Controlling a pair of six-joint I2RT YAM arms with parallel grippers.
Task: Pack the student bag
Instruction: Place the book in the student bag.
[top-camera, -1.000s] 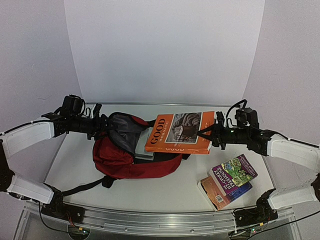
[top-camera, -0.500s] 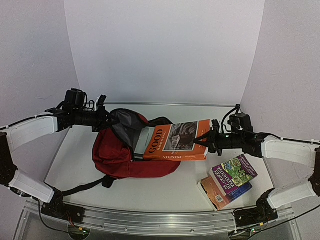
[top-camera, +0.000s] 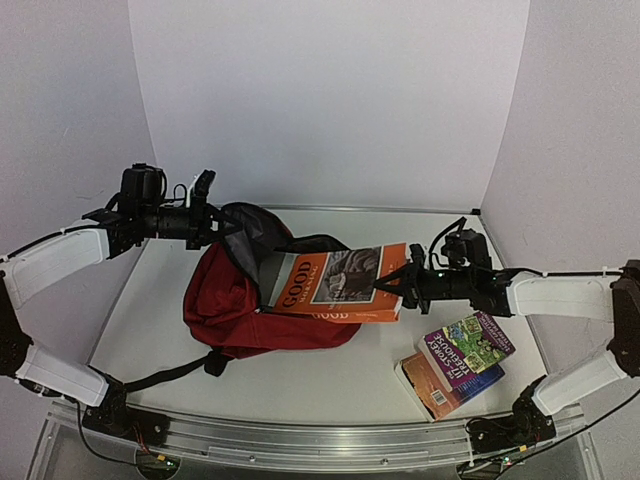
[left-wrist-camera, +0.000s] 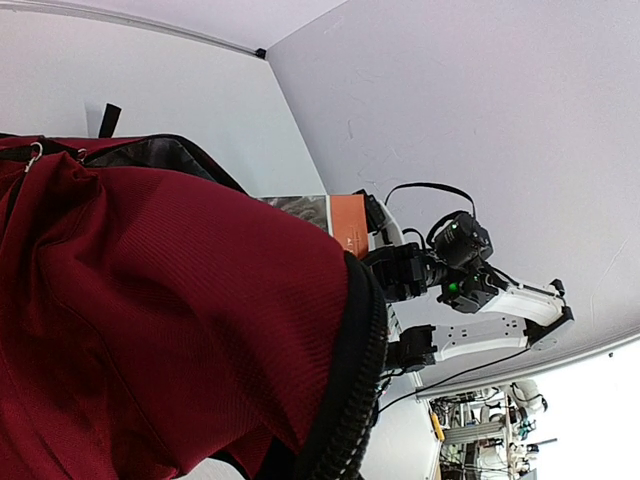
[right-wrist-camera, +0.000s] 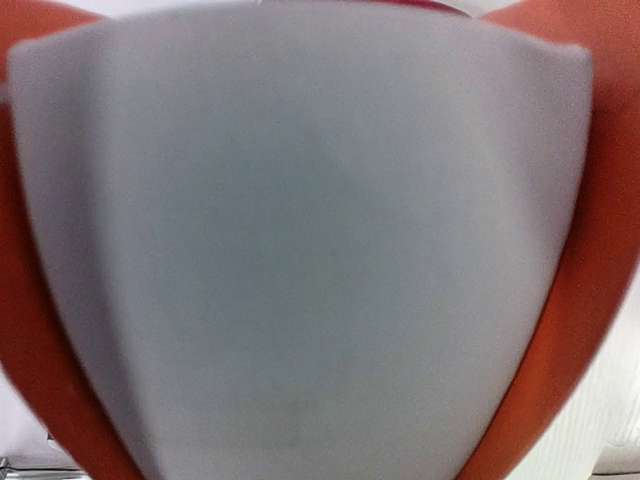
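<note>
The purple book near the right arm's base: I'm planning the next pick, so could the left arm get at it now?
Probably not. The left gripper is shut on the student bag at its rim, across the table from the purple book, with the orange book between.

Bright even light, right wrist seemingly defocused

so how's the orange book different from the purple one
The orange book is held at its edge by the right gripper; the purple book lies atop another book. The orange book's left end pokes into the student bag; the purple book sits apart from it. The orange book looks bigger than the purple book. Both face cover up.
</note>
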